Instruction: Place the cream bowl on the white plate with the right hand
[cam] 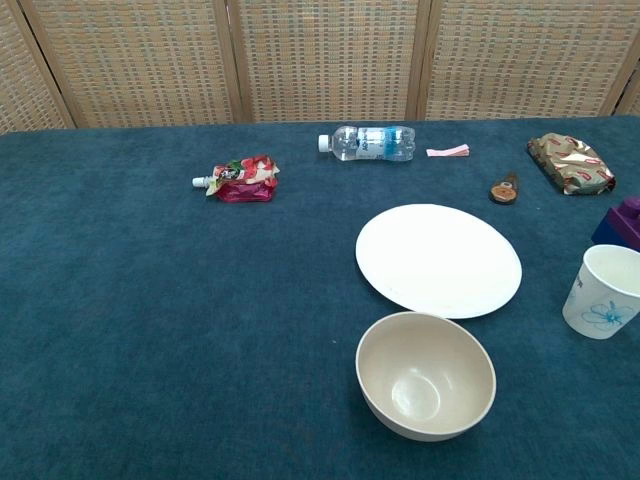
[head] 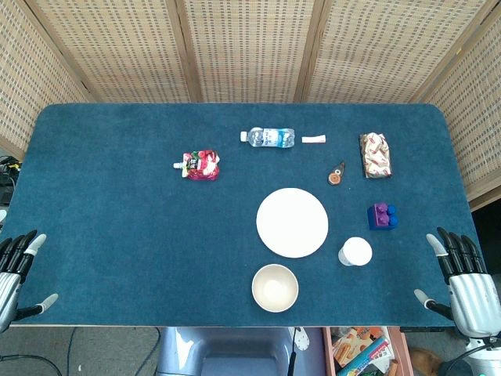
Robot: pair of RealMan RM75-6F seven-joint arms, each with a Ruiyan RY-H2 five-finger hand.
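Woven wicker screens (head: pixel 250 47) back a table covered in dark blue cloth (head: pixel 125 196), which fills most of both views. Cream bowl (head: pixel 275 287) sits upright at lower centre of the head view, near the table's front edge, just below the white plate (head: pixel 292 222) and apart from it by a narrow strip of cloth; in the chest view the bowl (cam: pixel 426 375) shows hollow with nothing inside, plate (cam: pixel 439 260) directly behind it. Paper cup (head: pixel 355 251) stands upright just right of the plate's lower edge. Purple and blue block (head: pixel 382 215) lies right of the plate. Clear water bottle (head: pixel 268 137) lies on its side at upper centre, a small pink-white strip (head: pixel 314 139) beside it to the right. Red spouted pouch (head: pixel 200 165) rests left of centre. Small brown round item (head: pixel 337 174) and a patterned wrapped packet (head: pixel 376 155) sit at upper right. Left hand (head: pixel 14 274) hangs at the lower left corner, fingers spread, holding nothing. Right hand (head: pixel 462 282) sits at the lower right corner, fingers spread, holding nothing, well apart from the bowl.
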